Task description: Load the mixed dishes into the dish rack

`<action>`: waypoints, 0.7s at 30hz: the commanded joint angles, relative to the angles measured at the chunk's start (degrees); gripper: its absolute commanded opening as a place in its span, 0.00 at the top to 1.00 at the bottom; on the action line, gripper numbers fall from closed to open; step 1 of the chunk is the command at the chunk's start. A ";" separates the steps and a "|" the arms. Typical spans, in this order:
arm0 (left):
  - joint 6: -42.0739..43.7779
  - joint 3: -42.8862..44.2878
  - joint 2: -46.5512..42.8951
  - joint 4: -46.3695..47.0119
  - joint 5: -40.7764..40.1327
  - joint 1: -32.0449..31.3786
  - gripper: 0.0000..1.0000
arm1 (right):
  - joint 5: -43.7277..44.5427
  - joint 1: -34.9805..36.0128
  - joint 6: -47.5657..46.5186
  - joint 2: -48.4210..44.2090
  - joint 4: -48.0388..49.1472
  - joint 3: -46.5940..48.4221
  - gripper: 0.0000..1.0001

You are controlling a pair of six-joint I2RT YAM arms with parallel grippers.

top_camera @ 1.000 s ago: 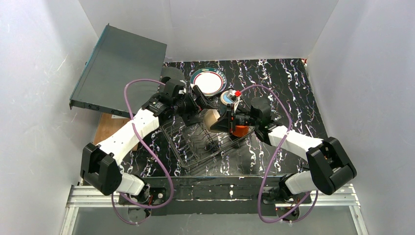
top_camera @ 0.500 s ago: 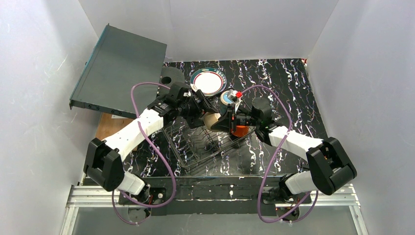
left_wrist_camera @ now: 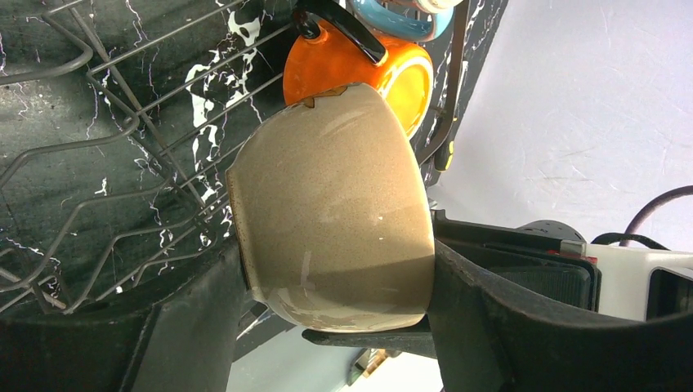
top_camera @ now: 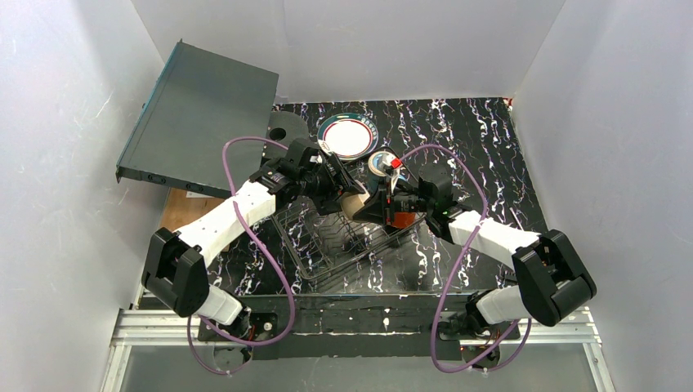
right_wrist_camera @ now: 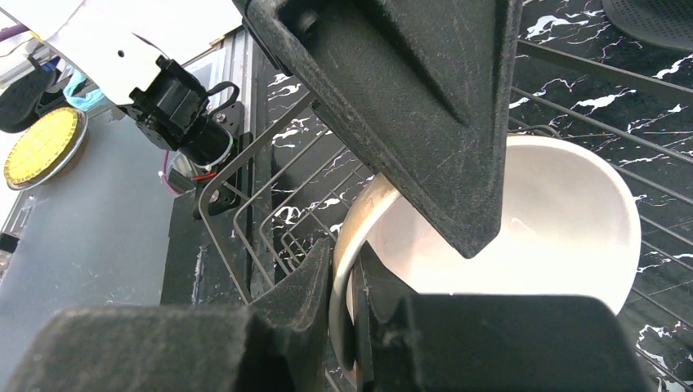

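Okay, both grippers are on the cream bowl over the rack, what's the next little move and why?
Probably open the right gripper and let go. It pinches the cream bowl by its rim, while the left gripper clamps the bowl's body between its fingers above the dish rack. The left arm alone seems able to set it down.

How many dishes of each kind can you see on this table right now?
Plates: 1, the green-and-red rimmed plate
Bowls: 1, the cream bowl
Cups: 1, the orange cup
Mugs: 1, the blue mug
Total: 4 dishes in view
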 commanded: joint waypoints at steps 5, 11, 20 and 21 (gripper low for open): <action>3.14 1.46 -2.44 1.55 -0.68 -0.20 0.82 | 0.65 0.01 -4.46 -2.18 0.15 3.42 0.99; 3.42 2.52 -1.10 0.02 -0.61 -0.21 1.00 | 1.77 0.05 -8.23 -1.19 -3.03 4.25 0.98; 4.26 3.43 0.07 -1.14 -2.95 -0.54 1.00 | 2.55 0.05 -7.36 0.05 -1.28 3.71 0.76; 4.74 3.72 0.49 -1.23 -2.98 -0.59 1.00 | 2.76 0.05 -7.05 0.22 -0.91 3.54 0.73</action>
